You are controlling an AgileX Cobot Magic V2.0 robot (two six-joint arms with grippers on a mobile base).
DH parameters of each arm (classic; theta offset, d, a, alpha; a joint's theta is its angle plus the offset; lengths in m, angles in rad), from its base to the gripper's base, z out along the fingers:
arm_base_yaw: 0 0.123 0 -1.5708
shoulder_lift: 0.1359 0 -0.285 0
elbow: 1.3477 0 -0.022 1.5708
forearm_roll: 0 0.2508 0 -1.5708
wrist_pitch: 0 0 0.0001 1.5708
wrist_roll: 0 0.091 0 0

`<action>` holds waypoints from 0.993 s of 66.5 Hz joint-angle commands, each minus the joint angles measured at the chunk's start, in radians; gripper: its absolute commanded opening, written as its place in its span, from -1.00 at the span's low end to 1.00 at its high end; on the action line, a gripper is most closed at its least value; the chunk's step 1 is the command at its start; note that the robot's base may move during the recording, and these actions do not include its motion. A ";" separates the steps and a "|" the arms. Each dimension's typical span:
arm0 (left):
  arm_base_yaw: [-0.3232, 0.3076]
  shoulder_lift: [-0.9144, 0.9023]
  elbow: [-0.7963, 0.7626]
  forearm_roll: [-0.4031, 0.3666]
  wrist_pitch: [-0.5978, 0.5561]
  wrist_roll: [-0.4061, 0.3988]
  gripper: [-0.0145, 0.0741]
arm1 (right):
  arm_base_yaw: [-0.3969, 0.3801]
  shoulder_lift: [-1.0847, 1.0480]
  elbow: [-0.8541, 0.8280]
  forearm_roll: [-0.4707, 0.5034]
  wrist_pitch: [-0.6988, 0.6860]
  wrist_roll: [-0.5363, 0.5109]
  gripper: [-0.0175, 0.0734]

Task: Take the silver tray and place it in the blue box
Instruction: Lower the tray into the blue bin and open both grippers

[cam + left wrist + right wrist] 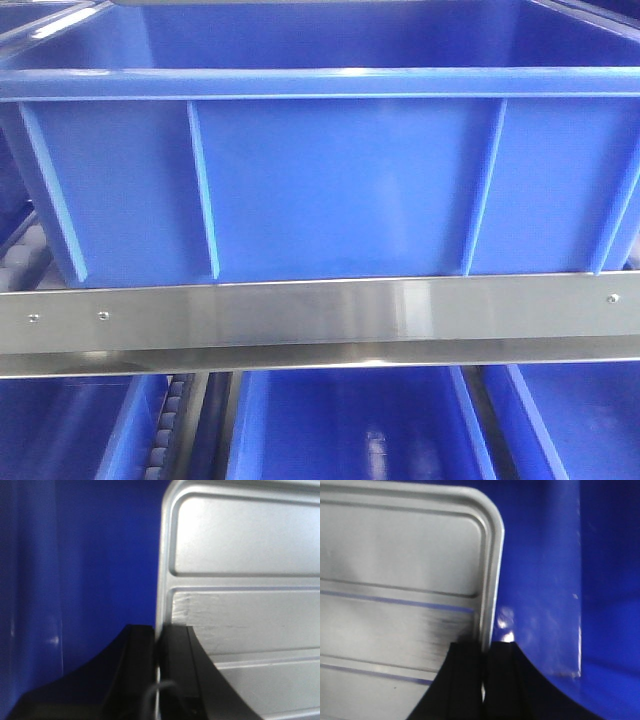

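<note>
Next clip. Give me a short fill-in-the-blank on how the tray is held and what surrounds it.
1. The left claw and right claw are each shut on the silver tray's rim, so ____ claws hold it.
2. In both wrist views, the surface behind the tray is coloured ____.
3. In the front view, the blue box shows vertical ____ on its side wall.

Missing words: two; blue; ribs.
</note>
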 commanded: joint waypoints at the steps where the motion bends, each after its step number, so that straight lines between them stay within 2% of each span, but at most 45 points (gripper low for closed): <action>1: 0.020 0.007 -0.058 -0.069 -0.162 0.026 -0.70 | -0.035 0.038 -0.098 0.124 -0.147 -0.092 -0.49; 9: 0.044 0.051 -0.060 -0.073 -0.209 0.028 -0.70 | -0.072 0.111 -0.156 0.187 -0.153 -0.133 -0.49; 24: 0.044 0.098 -0.060 -0.069 -0.202 0.028 -0.70 | -0.087 0.161 -0.162 0.187 -0.173 -0.133 -0.49; 40: 0.045 0.100 -0.060 -0.016 -0.201 0.028 -0.70 | -0.087 0.162 -0.162 0.187 -0.165 -0.133 -0.49; 66: 0.045 0.100 -0.060 -0.011 -0.201 0.028 -0.70 | -0.087 0.162 -0.162 0.187 -0.153 -0.133 -0.46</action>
